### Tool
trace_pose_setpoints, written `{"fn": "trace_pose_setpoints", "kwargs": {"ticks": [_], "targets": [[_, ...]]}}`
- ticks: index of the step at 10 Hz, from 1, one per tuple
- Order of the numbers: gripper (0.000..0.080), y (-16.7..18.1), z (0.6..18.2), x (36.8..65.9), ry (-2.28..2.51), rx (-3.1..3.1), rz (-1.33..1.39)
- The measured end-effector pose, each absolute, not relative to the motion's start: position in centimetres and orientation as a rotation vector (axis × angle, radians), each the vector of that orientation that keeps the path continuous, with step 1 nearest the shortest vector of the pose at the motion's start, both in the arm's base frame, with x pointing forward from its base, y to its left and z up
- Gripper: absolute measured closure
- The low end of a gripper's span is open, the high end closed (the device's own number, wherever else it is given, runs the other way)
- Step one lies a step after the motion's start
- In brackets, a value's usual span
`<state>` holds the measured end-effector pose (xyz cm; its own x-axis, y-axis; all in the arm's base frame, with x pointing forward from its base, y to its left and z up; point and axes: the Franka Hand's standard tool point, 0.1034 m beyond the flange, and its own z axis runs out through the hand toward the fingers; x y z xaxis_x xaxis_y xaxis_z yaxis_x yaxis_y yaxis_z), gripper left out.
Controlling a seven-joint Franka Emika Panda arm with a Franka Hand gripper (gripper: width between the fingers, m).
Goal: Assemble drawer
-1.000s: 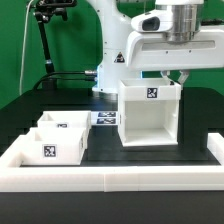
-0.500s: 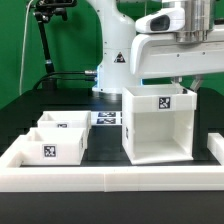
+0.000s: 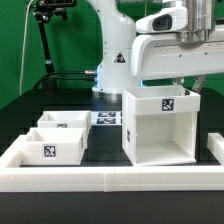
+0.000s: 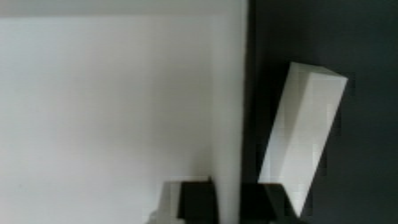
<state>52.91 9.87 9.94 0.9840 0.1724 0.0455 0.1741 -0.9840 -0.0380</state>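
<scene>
The drawer's large hollow white shell (image 3: 160,128) stands upright on the black table with its open side facing the front and a square tag on its top front edge. My gripper (image 3: 183,88) is at the shell's top right corner. In the wrist view, the gripper (image 4: 231,204) has one dark finger (image 4: 191,203) on each side of the shell's thin wall (image 4: 230,120), and it is shut on that wall. Two small shallow trays (image 3: 63,123) (image 3: 52,146), each tagged, sit one behind the other at the exterior view's left.
A low white border wall (image 3: 110,181) runs along the front and both sides. The marker board (image 3: 107,118) lies flat behind the shell and trays. The robot base (image 3: 118,60) stands at the back. A white slanted slab (image 4: 311,130) shows past the shell in the wrist view.
The shell, held by my gripper, has moved toward the exterior view's right and nearer the front wall since one second ago. It has barely moved in the last half second.
</scene>
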Motion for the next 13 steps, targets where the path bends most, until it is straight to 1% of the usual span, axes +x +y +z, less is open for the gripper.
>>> {"fn": "trace_pose_setpoints", "kwargs": {"ticks": [4, 5, 10, 12, 13], "targets": [[0.0761, 9.6, 10.3, 55.9, -0.161, -3.071, -0.078], [0.0761, 9.7, 10.2, 55.9, -0.168, -3.071, -0.082], [0.0761, 10.0, 10.3, 56.0, 0.227, -3.042, -0.068], [0.0761, 9.0, 10.3, 57.0, 0.499, -2.993, -0.066], [0.0761, 8.4, 10.6, 57.8, 0.631, -2.958, -0.076]]}}
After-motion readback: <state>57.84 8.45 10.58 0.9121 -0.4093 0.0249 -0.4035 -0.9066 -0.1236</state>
